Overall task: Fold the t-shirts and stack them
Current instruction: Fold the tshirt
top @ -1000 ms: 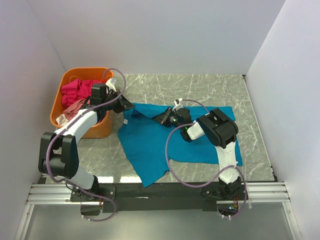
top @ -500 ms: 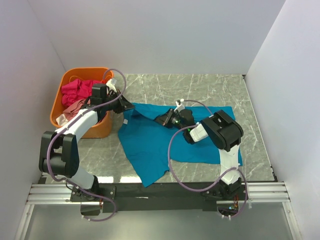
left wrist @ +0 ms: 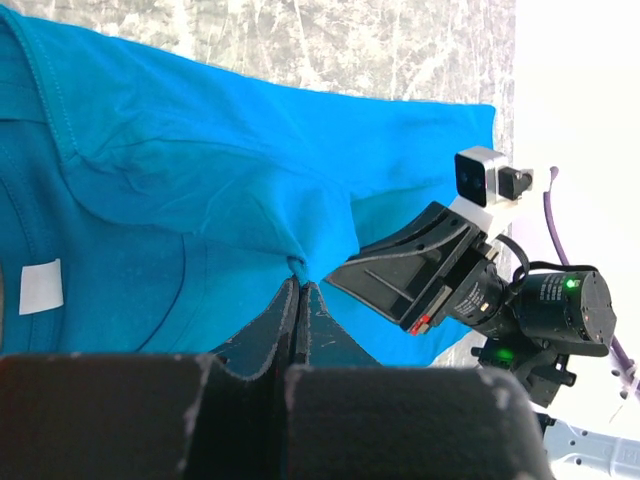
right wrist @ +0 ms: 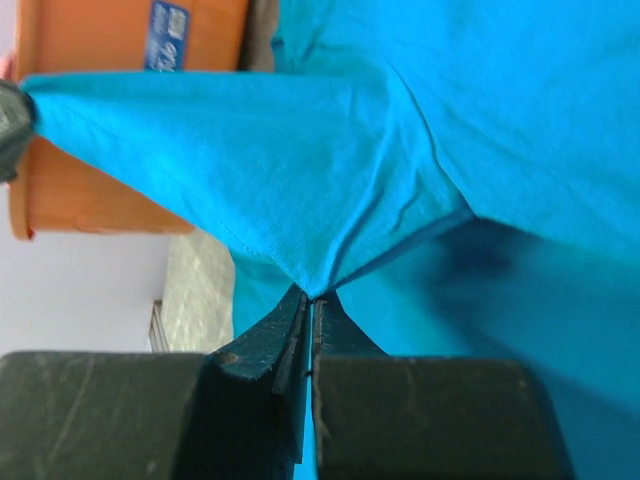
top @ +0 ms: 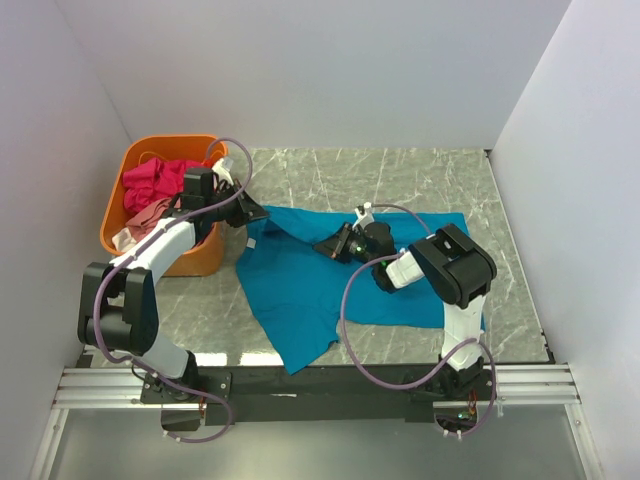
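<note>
From above, the teal t-shirt (top: 300, 290) sprawls across the counter (top: 400, 170). The left pincer (top: 252, 214) clenches its edge beside the orange basket (top: 115, 235), and the right pincer (top: 326, 244) grasps a raised ridge. Left wrist: jaws clamped on a teal pucker. Right wrist: likewise, with cloth stretching toward the basket.

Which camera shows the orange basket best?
The top external view: nearly the whole orange basket shows, magenta t-shirt inside. The right wrist view catches only part of its wall past the teal t-shirt; the left wrist view misses it.
</note>
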